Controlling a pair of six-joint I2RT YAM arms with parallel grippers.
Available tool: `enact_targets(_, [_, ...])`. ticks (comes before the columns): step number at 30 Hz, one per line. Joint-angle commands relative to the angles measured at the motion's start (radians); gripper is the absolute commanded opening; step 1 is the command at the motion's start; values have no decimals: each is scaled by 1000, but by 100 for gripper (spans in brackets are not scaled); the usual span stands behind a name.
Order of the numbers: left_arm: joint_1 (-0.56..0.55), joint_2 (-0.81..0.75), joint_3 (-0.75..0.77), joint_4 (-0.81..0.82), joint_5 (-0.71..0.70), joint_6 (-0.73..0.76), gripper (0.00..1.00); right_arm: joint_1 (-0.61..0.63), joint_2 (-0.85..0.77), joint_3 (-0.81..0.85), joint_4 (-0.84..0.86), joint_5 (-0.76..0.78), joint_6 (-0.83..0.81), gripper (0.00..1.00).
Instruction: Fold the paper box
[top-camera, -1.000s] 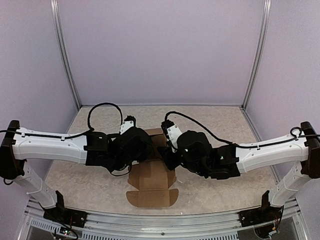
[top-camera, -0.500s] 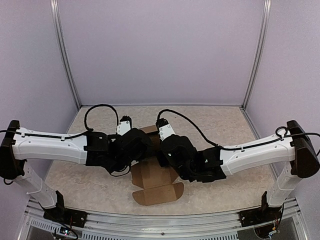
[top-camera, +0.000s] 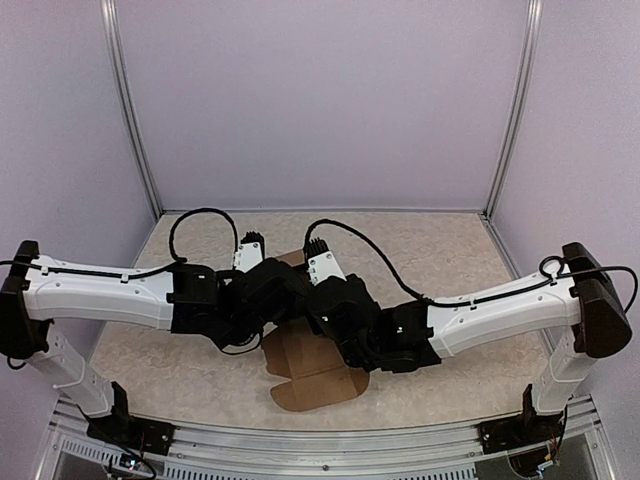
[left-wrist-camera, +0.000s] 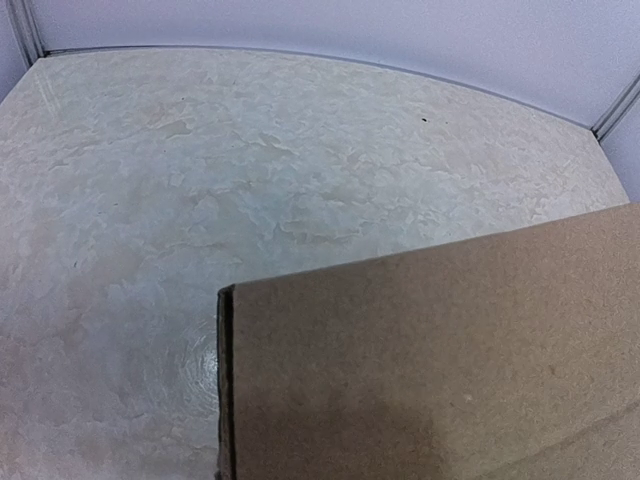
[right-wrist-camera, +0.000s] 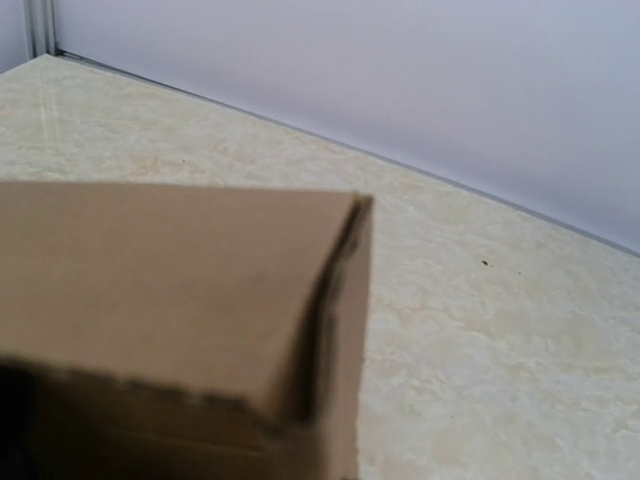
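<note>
The paper box (top-camera: 312, 372) is a brown cardboard cut-out lying at mid-table, its near flap flat and its far part raised under both wrists. My left gripper (top-camera: 270, 292) and right gripper (top-camera: 336, 302) meet above it, fingers hidden from above. A cardboard panel (left-wrist-camera: 440, 360) fills the lower right of the left wrist view, and no fingers show there. In the right wrist view a folded cardboard corner (right-wrist-camera: 170, 280) stands right at the jaws and covers them; that gripper is shut on it.
The marbled tabletop (top-camera: 450, 250) is ringed by lilac walls with metal corner posts (top-camera: 510, 110). A metal rail (top-camera: 320, 450) runs along the near edge between the arm bases. Black cables loop over both wrists.
The right arm has swung left until its wrist sits against the left one. The box's near flap has slid right and turned a little. The left arm has hardly moved.
</note>
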Motion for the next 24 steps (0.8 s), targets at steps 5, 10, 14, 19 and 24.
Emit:
enact_targets(5, [-11, -15, 28, 55, 39, 36, 37, 28, 26, 48, -8, -34, -26, 0])
enact_targets(10, [-12, -43, -12, 93, 73, 64, 60, 5, 32, 51, -24, -46, -41, 0])
enact_targets(14, [-15, -74, -44, 107, 86, 69, 74, -24, 41, 55, -33, -60, -56, 0])
enact_targets(19, [-22, -122, -96, 115, 102, 102, 81, -81, 42, 32, -17, -116, -79, 0])
enact_targets(24, [-22, -223, -233, 208, 139, 198, 95, -151, 15, -32, 41, -213, -98, 0])
